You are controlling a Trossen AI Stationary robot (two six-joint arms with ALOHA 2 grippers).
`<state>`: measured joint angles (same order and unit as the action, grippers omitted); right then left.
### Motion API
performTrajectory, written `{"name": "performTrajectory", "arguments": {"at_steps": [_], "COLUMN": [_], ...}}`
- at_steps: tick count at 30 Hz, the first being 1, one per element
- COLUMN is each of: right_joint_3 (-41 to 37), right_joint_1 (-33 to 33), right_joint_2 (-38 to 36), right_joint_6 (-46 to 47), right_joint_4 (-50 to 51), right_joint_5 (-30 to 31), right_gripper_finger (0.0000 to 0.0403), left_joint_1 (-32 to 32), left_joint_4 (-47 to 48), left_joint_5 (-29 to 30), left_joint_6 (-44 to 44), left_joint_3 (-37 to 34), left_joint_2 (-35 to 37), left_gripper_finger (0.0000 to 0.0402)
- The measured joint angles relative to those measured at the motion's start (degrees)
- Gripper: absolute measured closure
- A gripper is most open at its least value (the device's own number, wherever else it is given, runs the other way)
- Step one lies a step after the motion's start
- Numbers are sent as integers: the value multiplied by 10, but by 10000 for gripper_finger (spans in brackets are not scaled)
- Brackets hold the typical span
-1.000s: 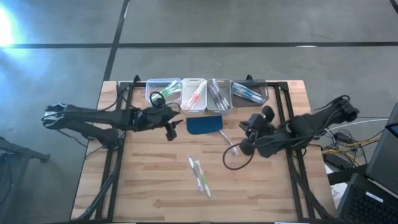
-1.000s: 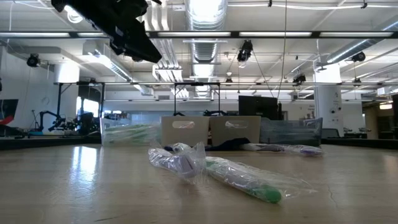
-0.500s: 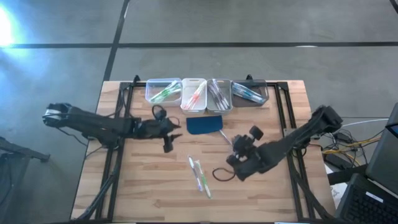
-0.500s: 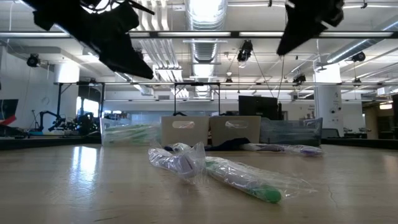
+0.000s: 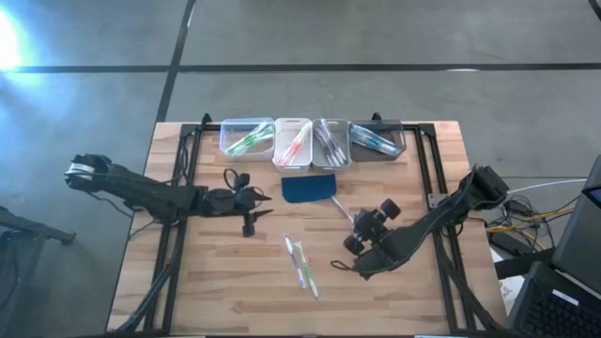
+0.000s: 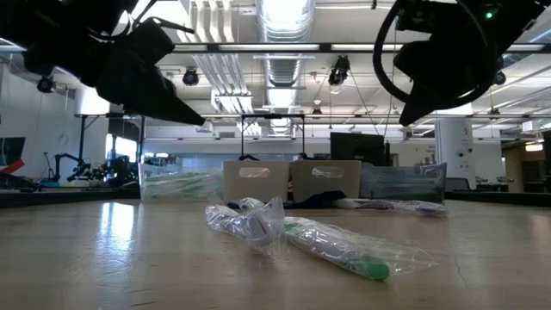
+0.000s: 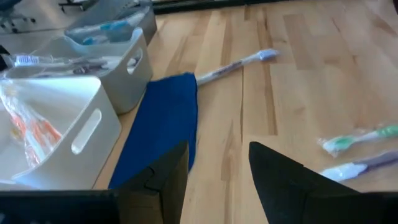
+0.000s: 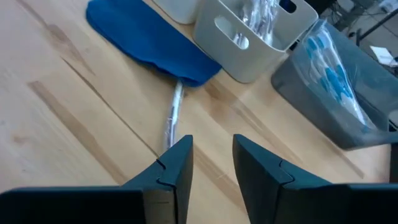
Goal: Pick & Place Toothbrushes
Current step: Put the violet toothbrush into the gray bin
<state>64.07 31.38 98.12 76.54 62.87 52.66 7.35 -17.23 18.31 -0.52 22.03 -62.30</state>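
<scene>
— While both dark grippers hang empty with fingers apart, left gripper [image 5: 250, 222] and right gripper [image 5: 355, 266], where are the thin whitish plastic toothbrushes [image 5: 300, 264]?
— Mid-desk; others fill bins [image 5: 293, 143] along the far edge.

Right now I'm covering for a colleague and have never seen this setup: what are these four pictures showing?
Two dark robot arms work over a wooden table. One camera looks down from above, one sits at tabletop height, and one rides on each wrist. Four bins along the far edge hold sorted toothbrushes. A blue pad lies before them, one loose toothbrush beside it, and two wrapped toothbrushes nearer the middle. The left gripper and right gripper both stand open above the table, holding nothing.
</scene>
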Motion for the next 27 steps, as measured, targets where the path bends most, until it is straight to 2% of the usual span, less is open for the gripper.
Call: {"name": "performTrajectory", "arguments": {"at_steps": [14, 27], "right_joint_3": [-68, -75], "right_joint_1": [-14, -26], "right_joint_2": [-23, -24], "right_joint_6": [0, -10], "right_joint_4": [-105, -113], "right_joint_5": [5, 33], "right_gripper_finger": [258, 232], "left_joint_1": [0, 0], "left_joint_4": [6, 6], "left_joint_5": [0, 0], "left_joint_6": [5, 5], "left_joint_3": [-26, -26], "left_joint_2": [0, -1], "left_gripper_finger": [227, 227]}}
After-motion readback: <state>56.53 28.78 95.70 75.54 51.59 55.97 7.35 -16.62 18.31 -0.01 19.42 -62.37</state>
